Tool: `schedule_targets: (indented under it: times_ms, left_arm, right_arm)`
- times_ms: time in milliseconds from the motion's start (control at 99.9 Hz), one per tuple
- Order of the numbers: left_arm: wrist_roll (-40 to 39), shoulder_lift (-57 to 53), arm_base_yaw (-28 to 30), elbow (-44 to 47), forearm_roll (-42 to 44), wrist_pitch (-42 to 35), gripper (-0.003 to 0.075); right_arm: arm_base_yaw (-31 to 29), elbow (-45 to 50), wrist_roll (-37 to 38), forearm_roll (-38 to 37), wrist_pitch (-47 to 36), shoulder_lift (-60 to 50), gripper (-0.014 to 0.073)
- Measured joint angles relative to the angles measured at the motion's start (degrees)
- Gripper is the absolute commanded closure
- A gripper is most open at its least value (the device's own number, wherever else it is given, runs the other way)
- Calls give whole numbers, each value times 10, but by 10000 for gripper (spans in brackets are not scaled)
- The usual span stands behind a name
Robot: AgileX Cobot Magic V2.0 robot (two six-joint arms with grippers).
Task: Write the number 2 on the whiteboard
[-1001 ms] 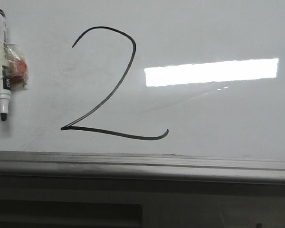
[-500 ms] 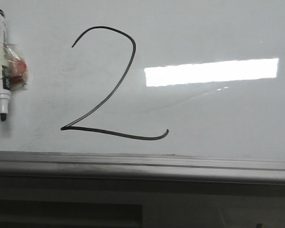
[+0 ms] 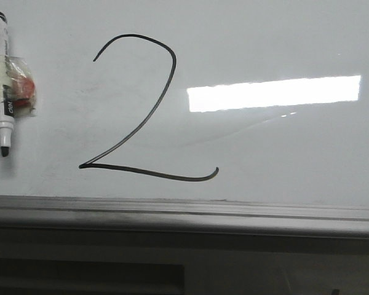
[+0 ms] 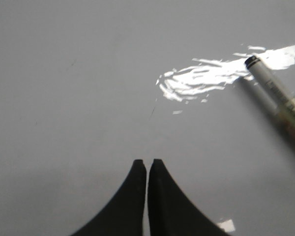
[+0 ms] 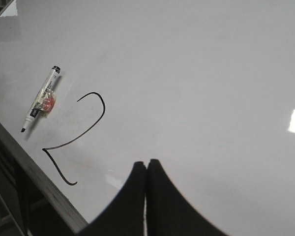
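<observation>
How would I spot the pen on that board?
Start from the wide whiteboard and its big drawn number 2. Look to the board's left edge: the marker lies there, tip down and uncapped. It alone is a solid object, white-barrelled with a red lump taped on.

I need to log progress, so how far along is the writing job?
Done: a large thin black digit 2 is complete on the glossy white whiteboard. In hand: nothing; both grippers' jaws are shut and empty, and the white marker pen lies on the board. Nothing visibly remains.
</observation>
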Motion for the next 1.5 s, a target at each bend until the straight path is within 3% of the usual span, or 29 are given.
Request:
schedule_targets:
  times_ms: [100,300,1191,1321,1501]
  left_arm:
    - [-17,0,12,40,-6,7,739]
    - [-27,0,14,40,20,92,739]
    - [-27,0,14,39,36,95,739]
    - [-27,0,14,39,36,95,739]
    - [-28,0,14,39,36,95,739]
  right_arm:
    - [0,0,0,0,0,0,665]
    - [0,0,0,0,0,0,665]
    - [0,0,0,1,6,0,665]
    - [0,0,-2,47,8,0,665]
    - [-31,0,-74,145,-2,5,665]
